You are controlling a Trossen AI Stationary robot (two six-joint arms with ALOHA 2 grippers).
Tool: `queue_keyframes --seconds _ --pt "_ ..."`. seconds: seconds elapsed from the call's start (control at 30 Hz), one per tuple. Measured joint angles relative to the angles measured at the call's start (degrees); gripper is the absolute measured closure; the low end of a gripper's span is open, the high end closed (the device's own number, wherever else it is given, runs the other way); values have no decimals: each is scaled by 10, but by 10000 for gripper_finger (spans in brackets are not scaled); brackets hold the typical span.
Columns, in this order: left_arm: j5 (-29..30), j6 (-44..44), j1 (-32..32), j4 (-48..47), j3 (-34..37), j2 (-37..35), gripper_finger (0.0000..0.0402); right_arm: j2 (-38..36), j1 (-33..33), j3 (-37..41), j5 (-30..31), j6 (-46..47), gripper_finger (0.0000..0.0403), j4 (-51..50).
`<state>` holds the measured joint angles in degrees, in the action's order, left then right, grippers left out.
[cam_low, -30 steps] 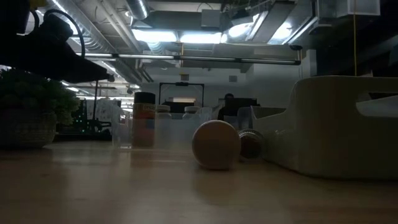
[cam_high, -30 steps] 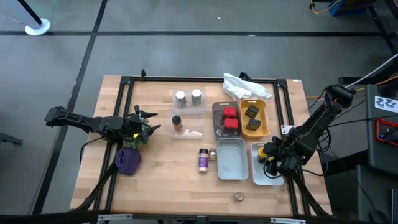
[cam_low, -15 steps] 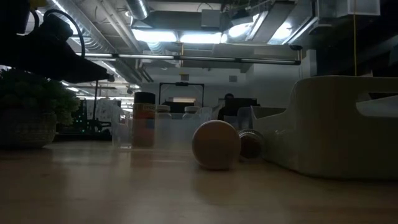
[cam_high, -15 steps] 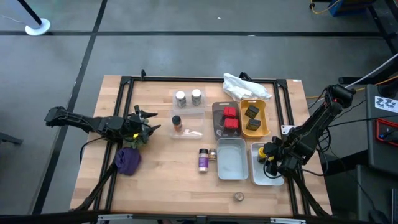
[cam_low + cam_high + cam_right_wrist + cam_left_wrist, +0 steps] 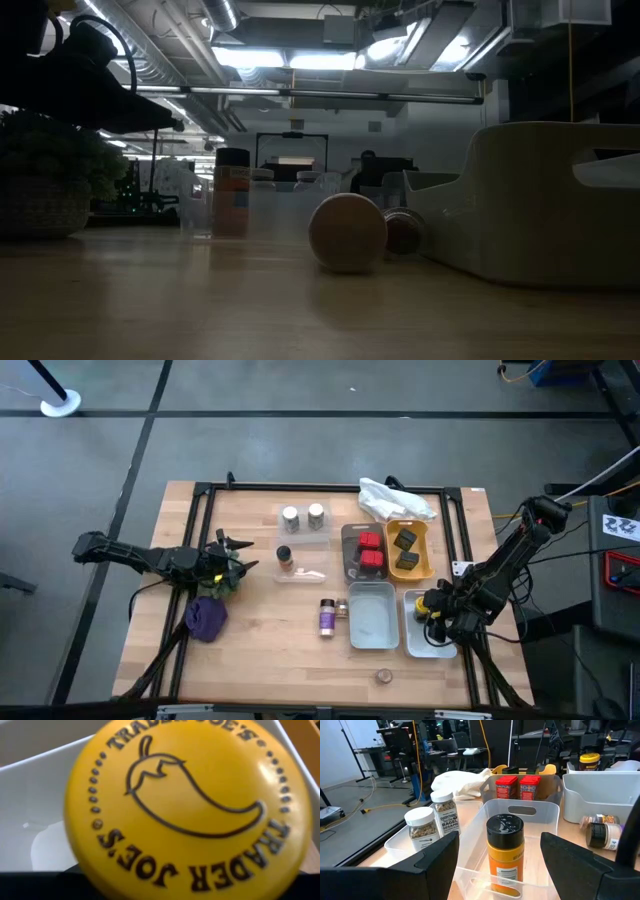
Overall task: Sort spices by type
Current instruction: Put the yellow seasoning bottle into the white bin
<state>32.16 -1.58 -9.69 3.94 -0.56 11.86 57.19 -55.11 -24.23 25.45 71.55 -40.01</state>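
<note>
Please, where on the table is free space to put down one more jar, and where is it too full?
Free: the bare wood between the purple cloth and the purple-labelled jar, and the front strip around the small round tin. Crowded: the bins at the back right, from the red tins to the white bag.

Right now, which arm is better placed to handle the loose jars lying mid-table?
Left, probably. Its open claw hangs free near the purple-label jar. The right claw is busy over the white bin, with a yellow lid right before it.

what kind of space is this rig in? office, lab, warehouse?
Most likely a robotics lab or workshop: exposed ceiling ducts and strip lights, benches with equipment and loose cables beyond the wooden table, plain grey floor marked with tape lines.
</note>
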Motion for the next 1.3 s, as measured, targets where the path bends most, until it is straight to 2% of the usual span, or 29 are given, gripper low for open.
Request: queue_keyframes --seconds 0.3,0.63,0.77,1.3 --pt "0 2 0 0 0 0 137 0 0 0 18 0 150 -5" --pt "0 0 0 0 0 0 137 0 0 -2 10 18 40 0" --pt "0 0 0 0 0 0 137 0 0 -12 2 22 9 -1" --pt "0 0 0 0 0 0 137 -3 0 -20 -16 68 13 -21"
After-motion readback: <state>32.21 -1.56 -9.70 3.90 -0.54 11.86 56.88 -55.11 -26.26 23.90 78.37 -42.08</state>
